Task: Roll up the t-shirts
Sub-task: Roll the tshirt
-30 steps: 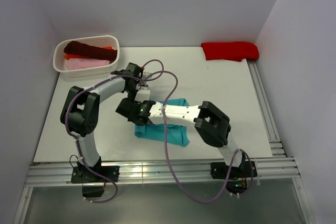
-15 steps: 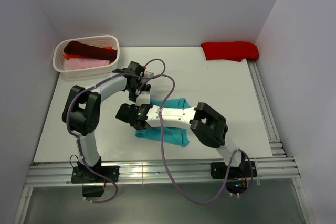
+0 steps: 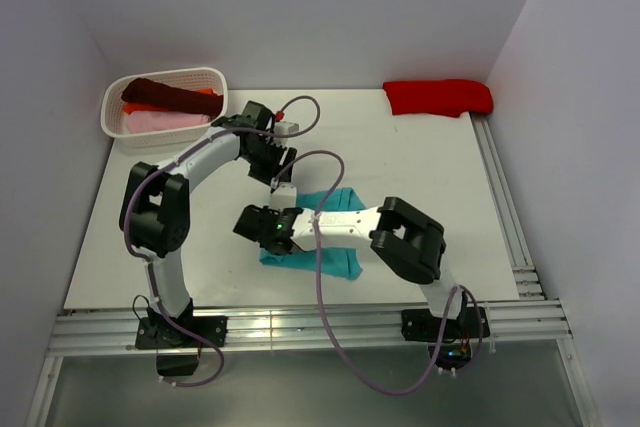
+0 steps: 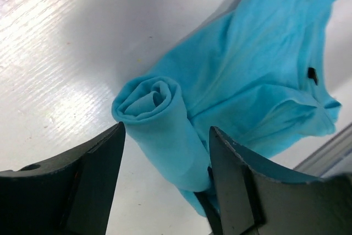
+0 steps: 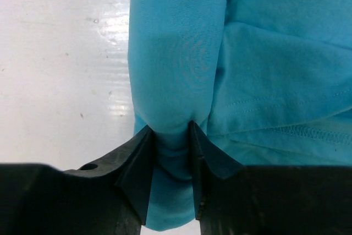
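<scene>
Teal t-shirt (image 3: 338,259) toward the near edge of the white desk (image 3: 430,177), roughly midway along it. Left side wound into a tight roll, the rest lying flat and creased to the right. Spiral of layers plain at the roll's open end in the left wrist view, with a small dark mark (image 4: 312,74) on the flat part beyond.

Right gripper (image 5: 171,147) closed on the roll close to one end, its fingers (image 5: 137,163) pinching the cloth into a narrow waist, the roll bulging fuller just past them. Right forearm stretched low across the flat part of the shirt.

Left gripper (image 4: 165,136) over the roll's other end, nearer the far side. Fingers (image 4: 93,180) spread wide, one on each side of the roll, the cloth between them unsqueezed. Whether either finger touches the fabric: cannot tell.

White perforated basket (image 3: 218,82) at the far left corner, with three rolled bundles inside: maroon t-shirt (image 3: 160,94) toward the far side, pink t-shirt (image 3: 165,121) just beside it toward the near side, and a sliver of orange t-shirt (image 3: 207,93) at the right end.

Red t-shirt (image 3: 438,97) folded at the far right corner, well apart from both arms.
</scene>
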You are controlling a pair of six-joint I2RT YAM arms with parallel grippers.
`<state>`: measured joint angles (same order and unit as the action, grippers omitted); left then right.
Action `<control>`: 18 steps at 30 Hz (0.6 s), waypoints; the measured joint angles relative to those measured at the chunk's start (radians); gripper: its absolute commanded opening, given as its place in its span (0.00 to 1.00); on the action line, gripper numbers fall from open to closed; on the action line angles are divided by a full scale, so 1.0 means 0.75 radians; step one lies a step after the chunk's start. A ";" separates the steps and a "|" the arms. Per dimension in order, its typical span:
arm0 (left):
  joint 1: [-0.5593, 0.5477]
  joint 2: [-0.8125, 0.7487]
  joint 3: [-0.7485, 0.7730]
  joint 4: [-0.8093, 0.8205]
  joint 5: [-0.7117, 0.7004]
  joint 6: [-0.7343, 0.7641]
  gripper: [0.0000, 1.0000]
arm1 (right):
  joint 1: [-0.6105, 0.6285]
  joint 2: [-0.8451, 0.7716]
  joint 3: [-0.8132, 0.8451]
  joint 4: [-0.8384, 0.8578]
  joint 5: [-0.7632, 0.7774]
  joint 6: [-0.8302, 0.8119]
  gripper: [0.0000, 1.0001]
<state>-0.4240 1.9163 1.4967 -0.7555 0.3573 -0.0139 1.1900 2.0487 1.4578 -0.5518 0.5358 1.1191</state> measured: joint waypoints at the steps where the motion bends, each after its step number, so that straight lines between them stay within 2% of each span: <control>1: 0.006 0.000 0.010 -0.011 0.025 0.011 0.69 | -0.006 -0.036 -0.060 0.048 -0.020 0.003 0.34; 9: 0.096 0.000 0.009 -0.072 0.248 0.141 0.71 | -0.075 -0.268 -0.492 0.490 -0.192 0.071 0.35; 18: 0.152 -0.001 -0.174 -0.070 0.437 0.261 0.73 | -0.162 -0.389 -0.901 1.082 -0.394 0.188 0.35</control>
<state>-0.3099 1.9160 1.3663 -0.8082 0.6849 0.1818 1.0683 1.7573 0.7818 0.2596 0.2401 1.2598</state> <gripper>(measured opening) 0.731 0.353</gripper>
